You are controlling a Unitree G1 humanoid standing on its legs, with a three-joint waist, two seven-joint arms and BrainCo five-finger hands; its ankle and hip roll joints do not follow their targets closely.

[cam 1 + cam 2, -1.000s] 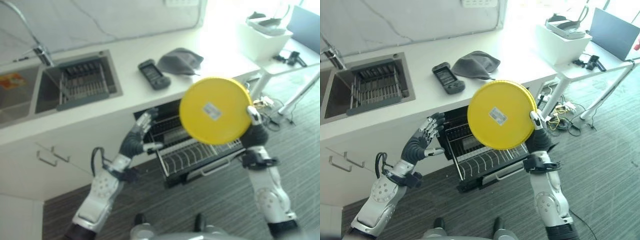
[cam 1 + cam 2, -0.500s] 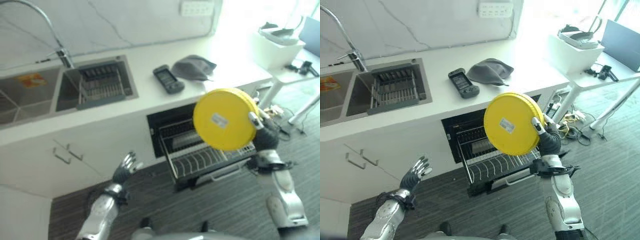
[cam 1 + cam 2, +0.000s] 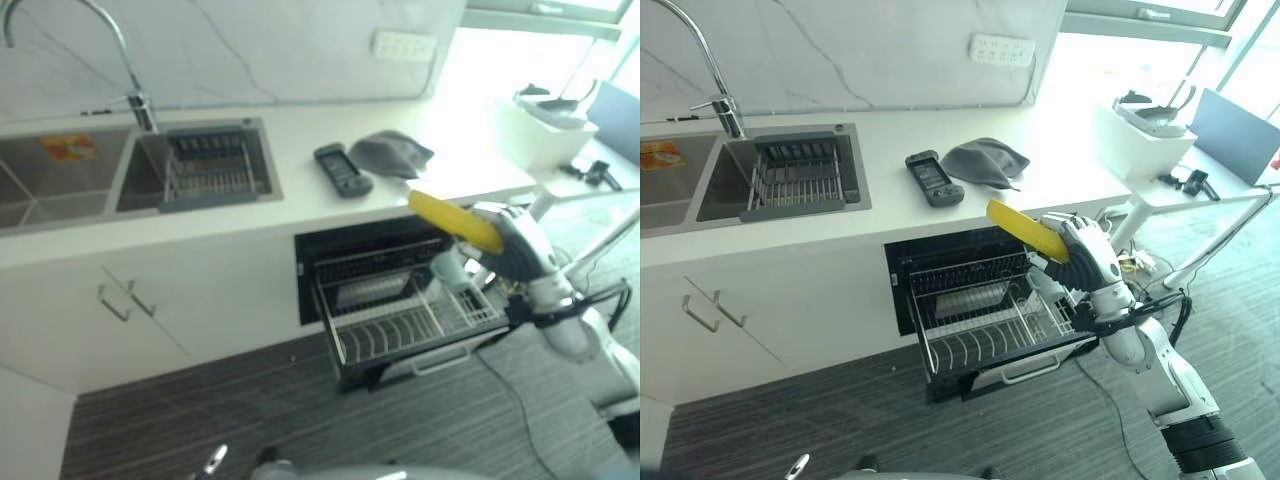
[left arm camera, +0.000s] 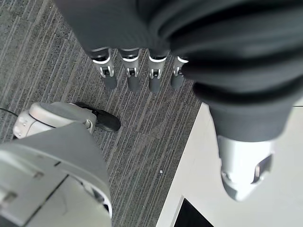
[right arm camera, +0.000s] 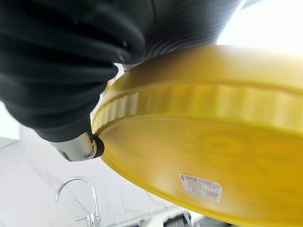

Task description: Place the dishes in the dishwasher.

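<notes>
The right robot hand (image 3: pixel 1087 258) pinches the plate (image 3: pixel 1027 230) by its rim at 3 o'clock above the rack (image 3: pixel 990 318); it looks light, stiff and slick, while the left robot hand (image 4: pixel 142 66) hangs relaxed.

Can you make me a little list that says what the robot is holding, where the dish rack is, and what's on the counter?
holding: yellow plate, seen edge-on and tilted, in the right hand
plate position: above the right side of the dishwasher rack, not yet in it
rack: pulled out of the open dishwasher under the counter
other hand: left hand, fingers straight, over the striped floor, holding nothing
on the counter: dark handheld device, grey cloth
sink: drying rack inside, faucet behind
</notes>
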